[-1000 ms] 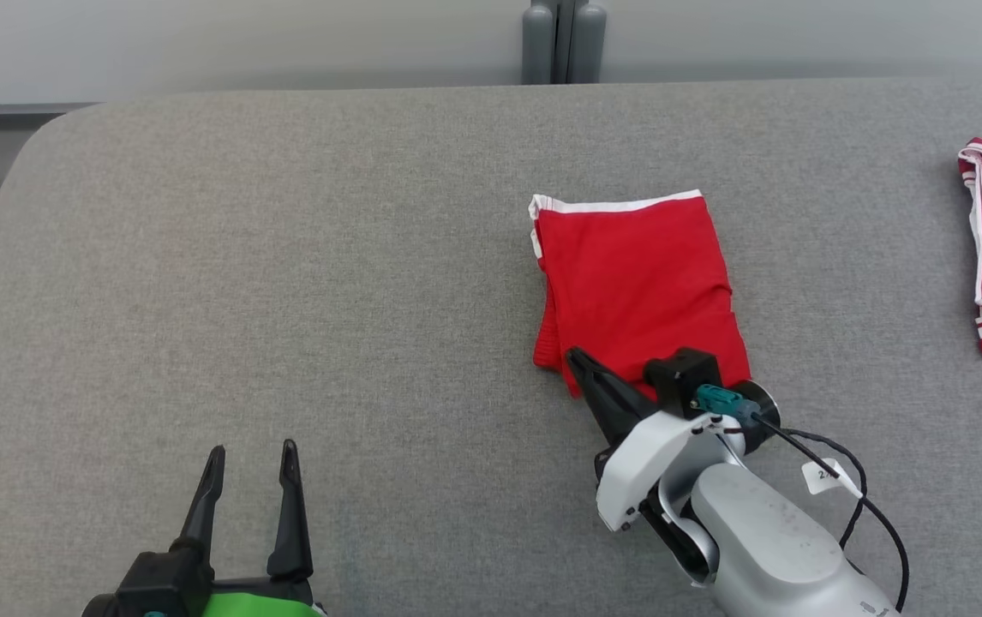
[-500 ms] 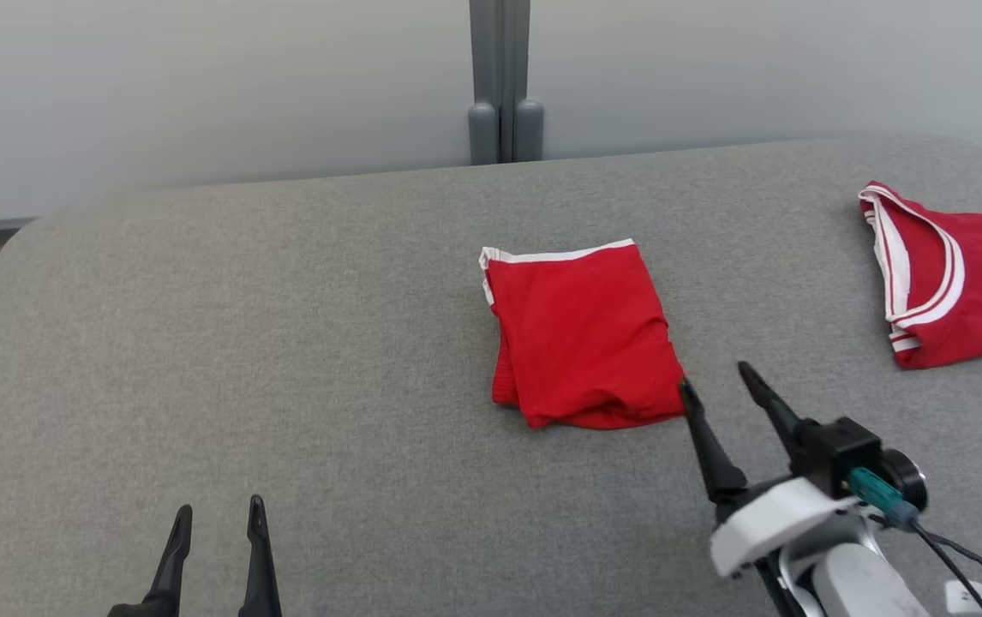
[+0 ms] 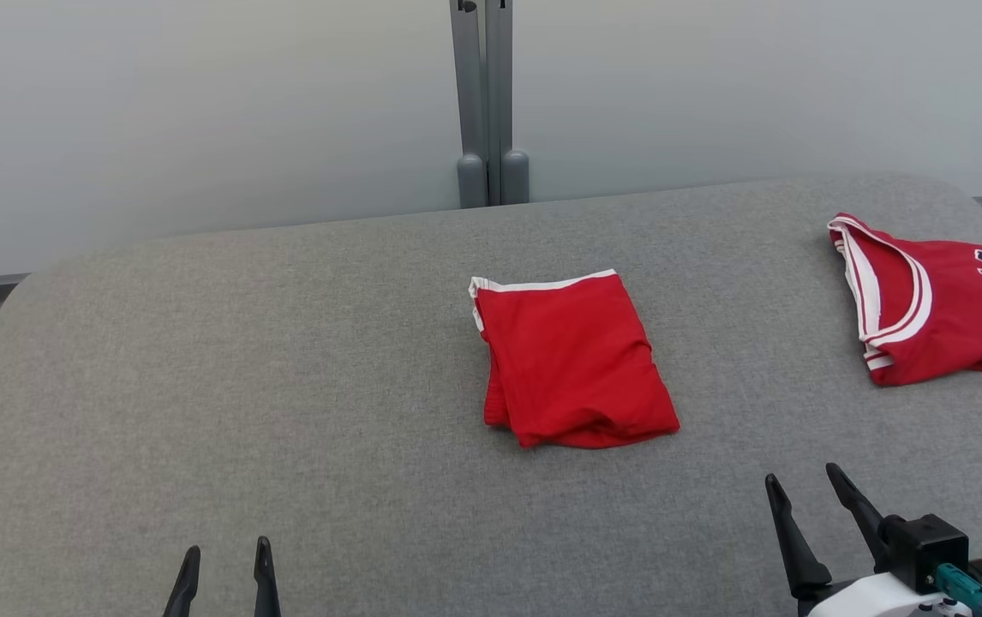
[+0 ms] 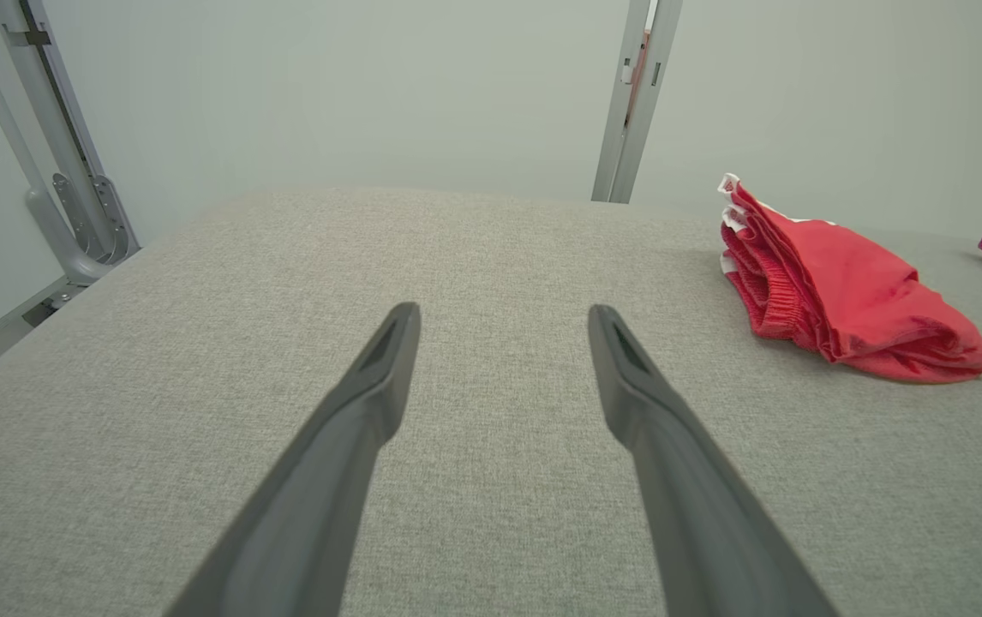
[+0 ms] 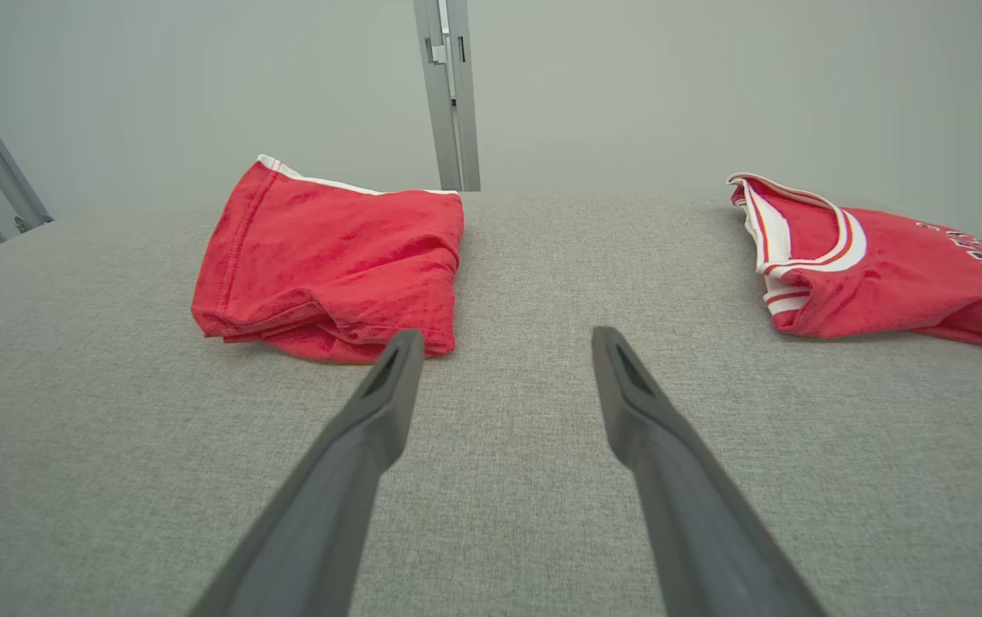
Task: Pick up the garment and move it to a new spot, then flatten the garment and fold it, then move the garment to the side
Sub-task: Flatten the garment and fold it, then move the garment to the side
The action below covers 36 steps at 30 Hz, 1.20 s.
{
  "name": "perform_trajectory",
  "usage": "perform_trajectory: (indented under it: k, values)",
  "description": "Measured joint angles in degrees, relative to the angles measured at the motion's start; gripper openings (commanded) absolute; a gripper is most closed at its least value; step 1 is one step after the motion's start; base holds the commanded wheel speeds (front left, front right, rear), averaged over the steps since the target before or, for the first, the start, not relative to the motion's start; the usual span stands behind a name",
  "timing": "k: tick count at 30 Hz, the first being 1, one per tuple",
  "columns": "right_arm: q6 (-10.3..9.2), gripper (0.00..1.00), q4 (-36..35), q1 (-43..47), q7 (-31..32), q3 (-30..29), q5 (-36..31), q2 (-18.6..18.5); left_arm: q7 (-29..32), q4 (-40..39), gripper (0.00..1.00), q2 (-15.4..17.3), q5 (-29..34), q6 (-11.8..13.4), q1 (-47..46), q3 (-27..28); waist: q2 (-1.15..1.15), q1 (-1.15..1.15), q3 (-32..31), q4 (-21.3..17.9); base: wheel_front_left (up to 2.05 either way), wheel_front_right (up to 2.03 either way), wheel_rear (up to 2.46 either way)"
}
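A: Where did the garment [image 3: 572, 364] lie?

B: It lay near the middle of the grey bench [image 3: 285, 368], folded into a compact red rectangle. Its white-trimmed edge faced the far side and its thicker, rounded fold faced the robot. Nothing touched it.

A: And the right hand [image 3: 801, 475]?

B: It sat low at the right of the head view, nearer the robot than the garment and well apart from it. Its two dark fingers were spread wide with just bench cloth between them, and it held nothing. In its own wrist view the garment sat ahead and to the left, with its near fold just past the left fingertip.

A: The left hand [image 3: 227, 548]?

B: Its fingertips rose from the bottom edge at the lower left. The jaws were parted just as wide and empty, well away from the garment.

A: Was anything else on the bench?

B: A red jersey [image 3: 928, 317] with a white-banded neckline and dark lettering lay at the far right, apart from the folded garment. A grey metal post [image 3: 482, 94] stood against the pale wall behind
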Motion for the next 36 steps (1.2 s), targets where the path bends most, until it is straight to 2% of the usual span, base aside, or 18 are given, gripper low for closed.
perform_trajectory:
  k: [14, 36]
  values:
    - [-0.01, 1.00, 0.0, -1.8, 0.0, 0.3, 0.0, 0.3, 0.0, 0.8, 1.00, 0.0, 0.4, -0.1, 0.3, -0.2, 0.00, 0.00, 0.0, 1.5, 0.00, 0.00, 0.00]
    - [-0.01, 1.00, 0.3, -2.0, 0.0, 0.3, -0.2, 0.5, 0.0, 0.9, 1.00, 0.0, 0.8, -1.1, 0.1, 0.3, 0.00, 0.00, -0.1, 1.1, 0.00, 0.00, 0.00]
